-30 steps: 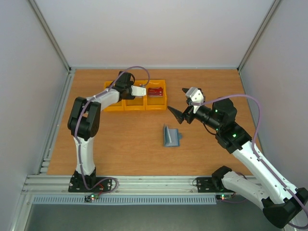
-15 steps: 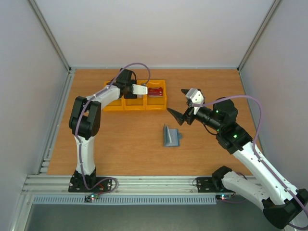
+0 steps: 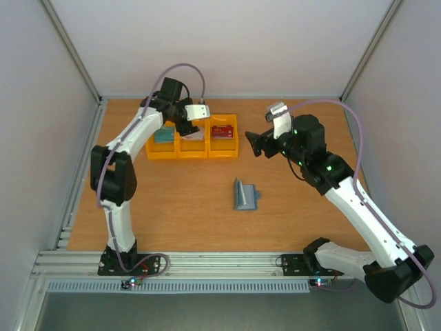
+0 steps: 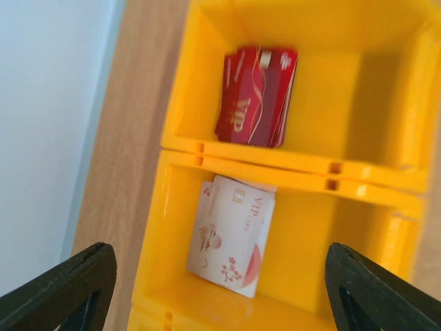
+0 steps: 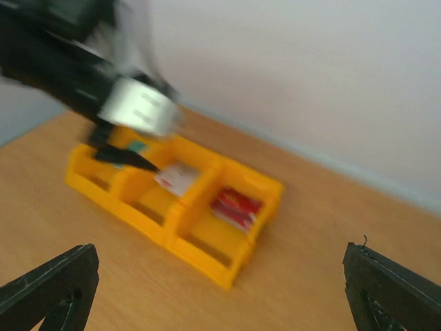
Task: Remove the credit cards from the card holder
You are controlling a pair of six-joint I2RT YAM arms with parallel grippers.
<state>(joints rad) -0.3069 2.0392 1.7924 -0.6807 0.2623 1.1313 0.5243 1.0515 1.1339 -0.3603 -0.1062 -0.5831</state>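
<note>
We see three yellow bins (image 3: pixel 193 154) joined in a row near the far edge of a wooden table (image 3: pixel 179 207). Pale walls (image 3: pixel 220 48) close it in on three sides.

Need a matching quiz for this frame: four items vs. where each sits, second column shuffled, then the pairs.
Sides as in the top view.
1. red cards
2. whitish cards
3. teal card
4. card holder

A. on the table, not in a bin
B. middle bin
C. left bin
D. right bin

Pairs: 1-D, 2-B, 3-C, 4-A
</note>
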